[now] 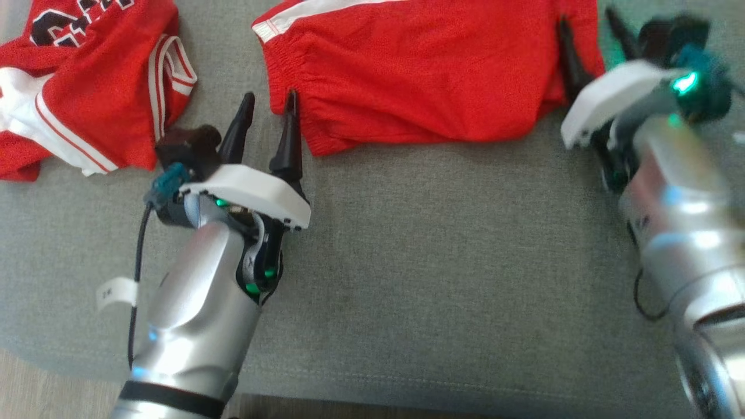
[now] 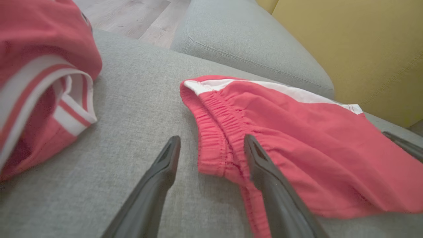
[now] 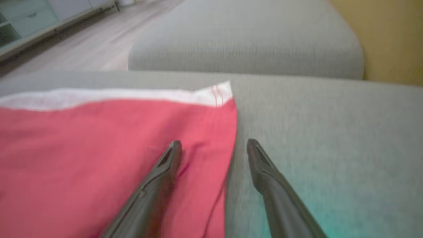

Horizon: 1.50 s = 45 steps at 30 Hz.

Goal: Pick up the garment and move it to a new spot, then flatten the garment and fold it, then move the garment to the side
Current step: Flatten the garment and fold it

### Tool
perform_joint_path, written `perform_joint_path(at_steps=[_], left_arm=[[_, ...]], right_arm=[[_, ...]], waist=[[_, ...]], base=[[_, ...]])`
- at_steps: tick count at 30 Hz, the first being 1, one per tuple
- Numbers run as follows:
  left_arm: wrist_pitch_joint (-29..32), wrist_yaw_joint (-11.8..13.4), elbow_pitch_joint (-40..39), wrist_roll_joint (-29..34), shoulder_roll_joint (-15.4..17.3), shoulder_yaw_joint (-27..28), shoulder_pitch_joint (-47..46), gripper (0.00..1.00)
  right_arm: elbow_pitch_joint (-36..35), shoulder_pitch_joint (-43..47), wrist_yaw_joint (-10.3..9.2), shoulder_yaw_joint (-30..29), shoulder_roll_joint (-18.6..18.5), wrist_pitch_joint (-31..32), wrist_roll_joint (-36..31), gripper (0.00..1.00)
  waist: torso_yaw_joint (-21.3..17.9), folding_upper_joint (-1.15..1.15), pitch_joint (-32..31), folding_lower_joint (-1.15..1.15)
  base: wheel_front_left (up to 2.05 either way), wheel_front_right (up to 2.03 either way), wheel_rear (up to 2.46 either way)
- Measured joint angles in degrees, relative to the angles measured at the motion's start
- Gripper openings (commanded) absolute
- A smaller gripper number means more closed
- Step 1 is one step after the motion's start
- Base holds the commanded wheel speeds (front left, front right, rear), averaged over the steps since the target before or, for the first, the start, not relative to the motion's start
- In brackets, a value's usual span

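Red white-striped fabric shorts (image 1: pixel 419 75) lying left-right; left gripper (image 1: pixel 270 96), right gripper (image 1: pixel 586 20) both open, 1 astride each end.

Head looks down; wrist views skim low (sharing red shorts (image 2: pixel 297 142)).

Cushion (image 1: pixel 436 262) (image 2: pixel 132 99) (image 3: pixel 330 132): grey woven fabric, lying broad and level, a seam running along its near edge.

Shorts (image 1: pixel 419 75) (image 2: pixel 314 148) (image 3: pixel 99 158): red with a white side stripe, lying flat on the cushion's far middle, the elastic waistband pointing left.

Jersey (image 1: pixel 75 87) (image 2: pixel 33 82): red with white-and-red trim and dark lettering, lying crumpled at the far left, near the shorts but not touching them, grey fabric showing between.

Second cushion (image 2: pixel 248 43) (image 3: pixel 248 43): same grey, sitting just beyond the first.
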Motion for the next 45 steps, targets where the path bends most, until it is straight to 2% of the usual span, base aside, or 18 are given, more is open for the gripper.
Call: perform_joint_path(at_steps=[7,8,9,10,11,21,30,37,45], left_arm=[[0.00,0.86,-1.37,0.66,0.02,0.69,2.59,1.00],[0.00,0.87,-1.35,0.66,0.02,0.68,2.83,1.00],[0.00,0.92,-1.36,0.66,0.02,0.67,3.03,1.00],[0.00,1.11,-1.40,0.67,0.02,0.70,3.20,1.00],[0.00,1.10,-1.42,0.81,0.04,0.78,3.42,1.00],[0.00,1.79,-1.27,4.26,0.08,1.94,8.06,1.00],[0.00,1.83,-1.38,4.52,0.15,2.75,14.27,1.00],[0.00,1.75,-1.12,4.37,0.19,1.01,15.75,1.00],[0.00,1.79,-0.96,2.36,0.25,-1.82,16.21,1.00]], right_arm=[[1.36,2.03,0.00,3.41,-0.01,2.90,1.82,1.00],[1.48,2.04,0.00,3.78,0.00,3.22,2.16,0.95],[1.66,2.07,0.00,4.14,0.02,3.80,2.37,0.59],[1.70,2.09,0.00,4.46,0.09,4.23,2.82,0.16],[1.72,2.14,0.00,4.85,0.23,4.53,3.28,0.00],[1.69,7.43,0.00,3.41,0.35,1.93,9.39,0.00],[-1.96,11.82,0.00,3.32,-3.60,0.71,13.26,0.00],[-10.91,11.23,0.00,8.70,-2.69,0.85,14.70,0.00],[-19.13,11.11,0.00,18.48,2.61,5.04,16.82,0.00]], waist=[[-0.22,0.00,-1.42,0.00],[-0.18,0.00,-1.58,0.00],[-0.13,0.00,-1.75,0.00],[-0.08,0.00,-1.92,0.00],[-0.05,0.00,-2.10,0.00],[-1.00,0.00,-5.82,0.00],[-3.59,0.00,-10.08,0.00],[-2.55,0.00,-11.39,-0.01],[2.60,0.00,-12.48,-0.01]], base=[[0.00,0.00,0.00],[0.00,0.00,0.00],[0.00,0.00,0.00],[0.00,0.00,0.00],[0.00,0.00,0.00],[0.00,0.00,0.00],[0.00,0.00,0.00],[0.00,0.00,0.00],[0.00,0.00,0.00]])
